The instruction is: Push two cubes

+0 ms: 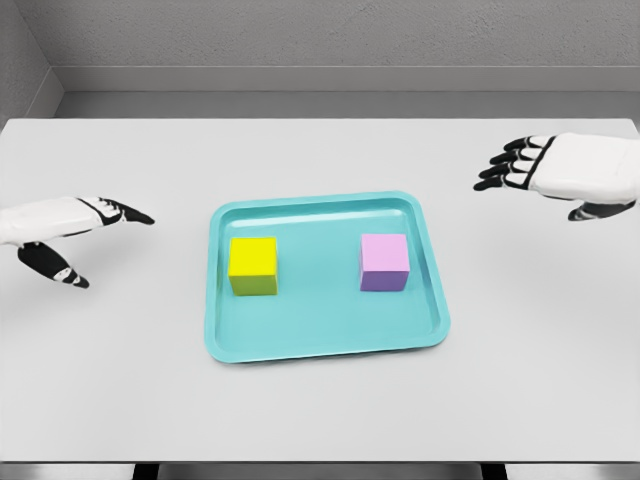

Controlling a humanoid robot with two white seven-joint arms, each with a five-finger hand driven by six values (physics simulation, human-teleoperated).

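Note:
A yellow cube (253, 266) sits in the left half of a teal tray (325, 345). A pink-purple cube (384, 263) sits in the tray's right half, apart from the yellow one. My left hand (110, 225) hovers over the table to the left of the tray, fingers stretched toward it, holding nothing. My right hand (515, 165) is at the upper right, beyond the tray's far right corner, with its fingers extended leftward and free of any object.
The tray lies in the middle of a white table (320, 420). A grey wall runs behind the table's far edge.

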